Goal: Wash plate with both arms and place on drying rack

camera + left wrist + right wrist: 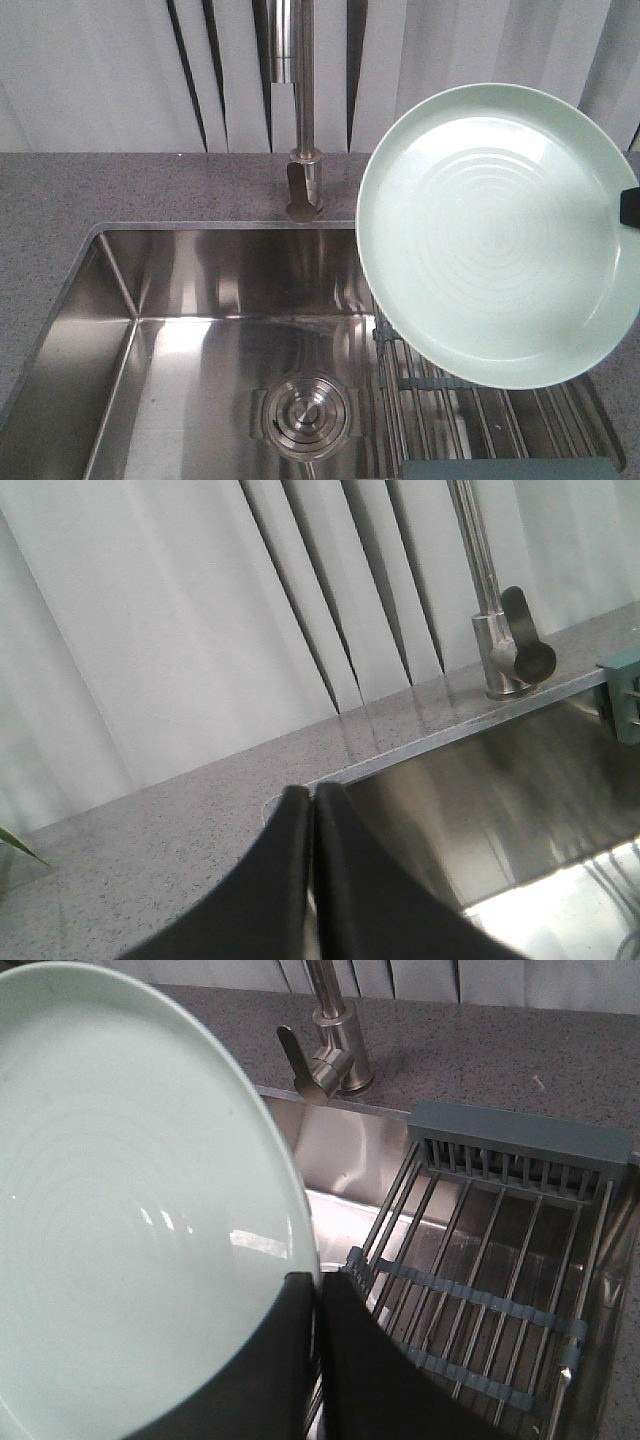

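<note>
The pale mint-green plate (pixel 500 235) hangs tilted over the right side of the sink, its ringed inner face toward the front camera. My right gripper (pixel 318 1285) is shut on the plate (pixel 130 1230) at its rim; in the front view only a black tip (pixel 630 205) shows at the plate's right edge. The drying rack (pixel 500 1260) of metal rods and grey-teal bars lies below the plate, across the sink's right end (pixel 470 410). My left gripper (pixel 312 792) is shut with nothing in it, out to the left, pointing toward the sink's far left corner; the front view does not show it.
A steel faucet (pixel 300 100) stands on the grey speckled counter (pixel 100 190) behind the steel sink (pixel 200 330). The round drain (pixel 308 410) sits in the sink floor left of the rack. Pale curtains hang behind the counter.
</note>
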Robot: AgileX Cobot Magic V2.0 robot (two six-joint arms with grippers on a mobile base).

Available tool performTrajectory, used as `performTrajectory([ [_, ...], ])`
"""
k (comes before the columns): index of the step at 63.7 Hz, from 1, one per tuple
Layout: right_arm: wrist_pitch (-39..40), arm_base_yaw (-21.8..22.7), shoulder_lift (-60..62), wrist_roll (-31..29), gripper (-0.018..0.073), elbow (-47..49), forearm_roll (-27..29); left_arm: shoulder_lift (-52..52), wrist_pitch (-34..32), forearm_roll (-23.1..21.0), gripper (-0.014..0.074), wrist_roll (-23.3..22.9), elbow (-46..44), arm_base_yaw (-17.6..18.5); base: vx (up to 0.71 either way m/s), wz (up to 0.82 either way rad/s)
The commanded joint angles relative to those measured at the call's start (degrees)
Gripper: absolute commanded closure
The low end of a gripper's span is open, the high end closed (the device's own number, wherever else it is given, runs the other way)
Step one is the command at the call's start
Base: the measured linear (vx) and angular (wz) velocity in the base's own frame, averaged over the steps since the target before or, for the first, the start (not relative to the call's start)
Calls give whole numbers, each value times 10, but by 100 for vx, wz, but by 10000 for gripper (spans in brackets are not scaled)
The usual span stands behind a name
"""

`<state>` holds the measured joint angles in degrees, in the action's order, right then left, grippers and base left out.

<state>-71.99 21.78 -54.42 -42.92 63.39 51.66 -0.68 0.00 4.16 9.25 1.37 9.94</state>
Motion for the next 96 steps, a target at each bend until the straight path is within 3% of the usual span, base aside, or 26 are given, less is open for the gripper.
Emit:
performTrajectory([
  [1, 12, 3, 5, -3, 566, 14, 33, -9, -41, -3, 603, -6, 12, 5, 0, -1],
  [96, 12, 3, 5, -3, 566, 14, 33, -9, -41, -3, 603, -6, 12, 5, 0, 0],
])
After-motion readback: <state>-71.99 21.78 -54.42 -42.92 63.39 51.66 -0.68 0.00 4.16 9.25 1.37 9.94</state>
